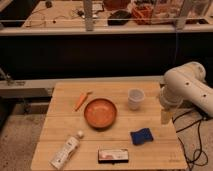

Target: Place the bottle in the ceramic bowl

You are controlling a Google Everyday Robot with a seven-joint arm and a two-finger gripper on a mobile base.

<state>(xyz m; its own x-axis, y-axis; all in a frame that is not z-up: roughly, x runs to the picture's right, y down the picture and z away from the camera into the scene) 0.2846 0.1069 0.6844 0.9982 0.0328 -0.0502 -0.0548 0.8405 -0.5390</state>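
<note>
Camera view shows us a wooden counter [155, 152] filling the lower middle of the frame, with the bottle [66, 151] lying on its side near the counter's lower left corner. We see its long axis running diagonally. The white cap points toward the upper right, roughly at the ceramic bowl [100, 112], and the base points toward the lower left edge of the counter. The bottle is pale with a label along its body, and nothing touches it.

We find the ceramic bowl near the centre of the counter, orange-brown, upright and apart from the bottle. An orange carrot [81, 100] lies just to the bowl's upper left. A white cup [135, 98] stands upright to the bowl's upper right. A blue sponge [141, 136] sits to the bowl's lower right, and a flat box [113, 155] lies along the lower edge of the counter, right of the bottle.

At the right of the frame we see the white arm [187, 85] bending down. The gripper [166, 116] hangs at the counter's right edge, well apart from the bottle and carrying nothing. We cannot tell whether its jaws stand wide or narrow.
</note>
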